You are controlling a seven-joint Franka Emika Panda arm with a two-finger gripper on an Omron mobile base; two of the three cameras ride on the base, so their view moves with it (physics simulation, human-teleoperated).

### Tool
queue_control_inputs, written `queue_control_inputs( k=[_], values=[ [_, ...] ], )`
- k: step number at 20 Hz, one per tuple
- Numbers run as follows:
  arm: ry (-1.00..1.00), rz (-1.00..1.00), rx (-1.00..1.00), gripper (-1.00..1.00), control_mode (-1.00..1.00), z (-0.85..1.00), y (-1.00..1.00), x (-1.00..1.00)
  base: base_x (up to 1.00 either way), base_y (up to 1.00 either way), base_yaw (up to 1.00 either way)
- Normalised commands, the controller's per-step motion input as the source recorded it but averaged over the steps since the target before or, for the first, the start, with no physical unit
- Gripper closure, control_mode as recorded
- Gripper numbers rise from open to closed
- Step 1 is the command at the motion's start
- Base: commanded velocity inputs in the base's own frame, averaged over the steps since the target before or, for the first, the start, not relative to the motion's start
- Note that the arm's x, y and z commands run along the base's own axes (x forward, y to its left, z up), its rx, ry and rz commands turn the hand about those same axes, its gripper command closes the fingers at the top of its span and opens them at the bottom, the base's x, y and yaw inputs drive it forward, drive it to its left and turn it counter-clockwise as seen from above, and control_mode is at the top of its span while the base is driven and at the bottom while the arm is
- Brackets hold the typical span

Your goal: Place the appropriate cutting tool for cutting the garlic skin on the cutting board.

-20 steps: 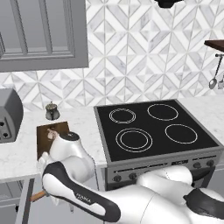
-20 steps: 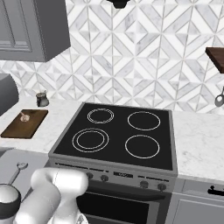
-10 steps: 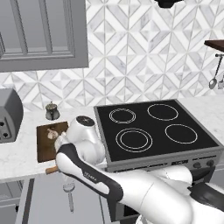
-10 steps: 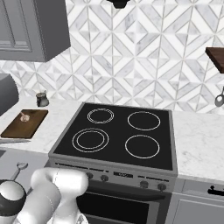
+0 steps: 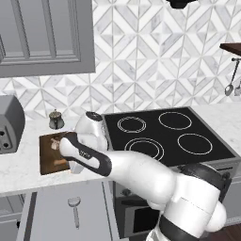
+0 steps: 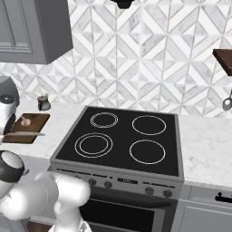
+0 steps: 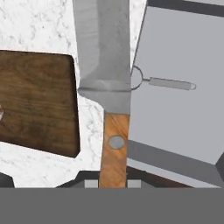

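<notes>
In the hand view the knife runs up the middle of the frame, its orange-brown handle gripped at the bottom by the jaws and its grey blade reaching the top edge. The cutting board lies at centre left on the white marble counter, just beside the blade. A silver utensil with a round head rests on the grey surface at right. In the left base view the garlic sits on the board at centre left, near a toaster. No writing is legible.
</notes>
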Motion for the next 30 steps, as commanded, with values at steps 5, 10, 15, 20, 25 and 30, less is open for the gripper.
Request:
queue_control_inputs(
  k=[5, 10, 15, 20, 25, 30],
  values=[
    [0.0, 0.03, 0.0, 1.0, -1.0, -0.05, 0.05, 0.88, 0.0, 0.0, 0.0],
    [0.0, 0.0, -0.01, 1.0, -1.0, -0.24, 0.22, 0.77, 0.0, 0.0, 0.0],
    [0.03, 0.0, -0.04, 1.0, -1.0, -0.37, 0.34, 0.51, 0.0, 0.0, 0.0],
    [0.0, 0.0, -0.06, 1.0, -1.0, -0.34, 0.63, 0.08, 0.0, 0.0, 0.0],
    [0.0, 0.0, -0.03, 1.0, -1.0, -0.23, 0.48, 0.14, 0.0, 0.0, 0.0],
    [0.0, 0.0, -0.02, -1.0, -1.0, -0.03, 0.33, 0.13, 0.0, 0.0, 0.0]
  ],
)
